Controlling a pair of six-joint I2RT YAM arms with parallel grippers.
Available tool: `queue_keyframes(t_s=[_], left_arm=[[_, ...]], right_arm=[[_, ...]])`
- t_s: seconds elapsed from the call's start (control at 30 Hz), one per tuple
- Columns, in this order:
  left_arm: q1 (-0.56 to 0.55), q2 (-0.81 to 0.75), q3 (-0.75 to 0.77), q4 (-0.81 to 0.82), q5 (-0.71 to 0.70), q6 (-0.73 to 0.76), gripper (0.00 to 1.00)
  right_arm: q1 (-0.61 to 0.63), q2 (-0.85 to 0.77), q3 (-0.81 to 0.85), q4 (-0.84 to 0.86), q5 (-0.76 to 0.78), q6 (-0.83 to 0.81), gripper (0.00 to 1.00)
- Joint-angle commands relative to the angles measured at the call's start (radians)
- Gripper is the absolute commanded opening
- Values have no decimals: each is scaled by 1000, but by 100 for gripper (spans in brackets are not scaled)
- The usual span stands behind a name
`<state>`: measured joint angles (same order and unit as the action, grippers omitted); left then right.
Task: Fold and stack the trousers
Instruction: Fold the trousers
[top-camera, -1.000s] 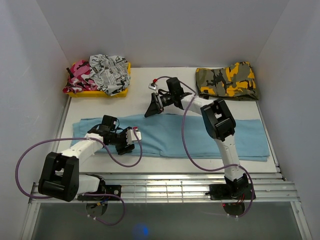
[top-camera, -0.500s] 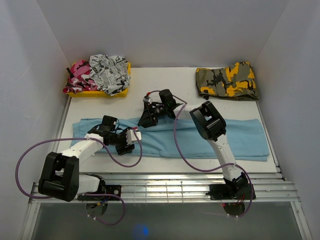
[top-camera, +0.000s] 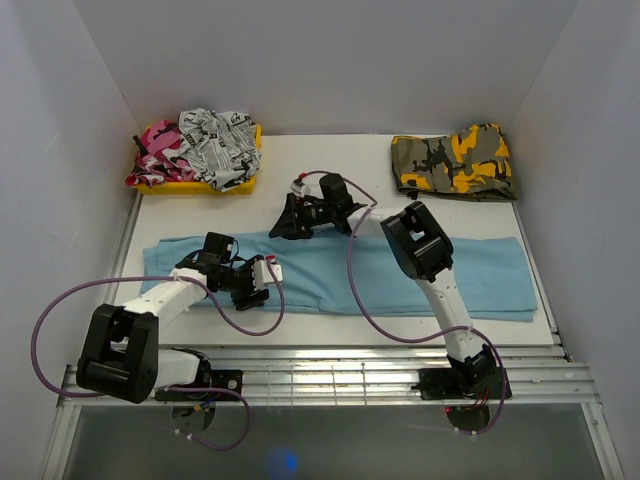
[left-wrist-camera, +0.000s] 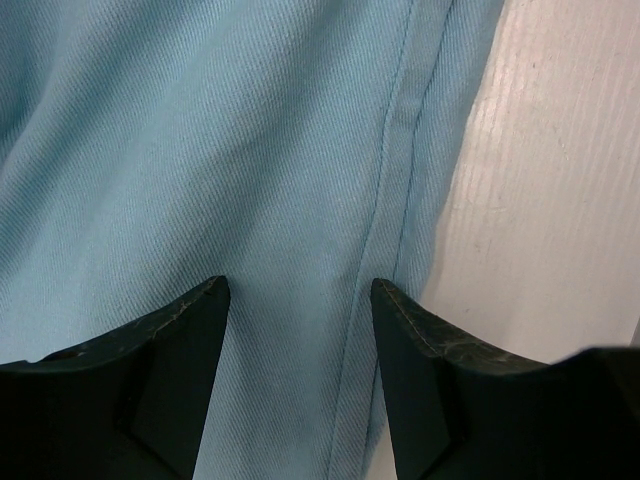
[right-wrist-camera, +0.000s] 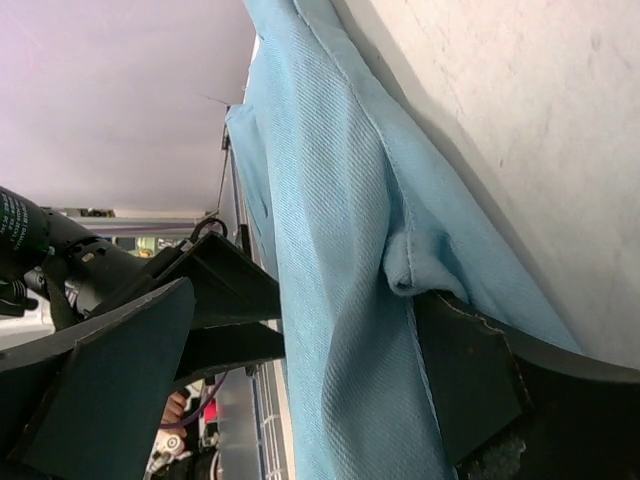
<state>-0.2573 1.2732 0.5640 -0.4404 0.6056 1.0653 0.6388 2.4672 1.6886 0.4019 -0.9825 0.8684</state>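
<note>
Across the middle of the tabletop, running from the left edge almost to the right edge, the trousers (top-camera: 400, 275) lie flat at full length, apparently spread so that both arms can reach an edge. The left gripper (left-wrist-camera: 298, 295) hangs over the near edge toward the left end. Its fingers are spread wide with nothing between them but flat cloth and a seam, probably ready to pinch that hem. The right gripper (right-wrist-camera: 300, 295) sits low at the far edge, also spread wide and gripping nothing, though a small bunch of hem touches one finger. The table (top-camera: 350, 155) is white and matte, enclosed by plain pale walls (top-camera: 330, 60). A yellow tray (top-camera: 230, 187) of crumpled clothes (top-camera: 200, 145) fills the far left corner, and a folded camo garment (top-camera: 455, 160) lies in the far right corner, likely where the stack goes.
</note>
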Motion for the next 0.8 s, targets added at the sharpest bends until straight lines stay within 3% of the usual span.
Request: queue_keyframes(t_s=[0.0, 0.17, 0.37, 0.77], left_arm=[[0, -5, -9, -4, 10, 10, 70], [3, 6, -9, -1, 17, 15, 69], [3, 32, -6, -18, 36, 28, 70], [1, 2, -35, -69, 30, 91, 70]], right_arm=[[5, -62, -154, 75, 94, 47, 97], [39, -120, -302, 239, 70, 263, 98], [41, 24, -91, 339, 114, 351, 97], [-7, 145, 138, 423, 323, 205, 92]])
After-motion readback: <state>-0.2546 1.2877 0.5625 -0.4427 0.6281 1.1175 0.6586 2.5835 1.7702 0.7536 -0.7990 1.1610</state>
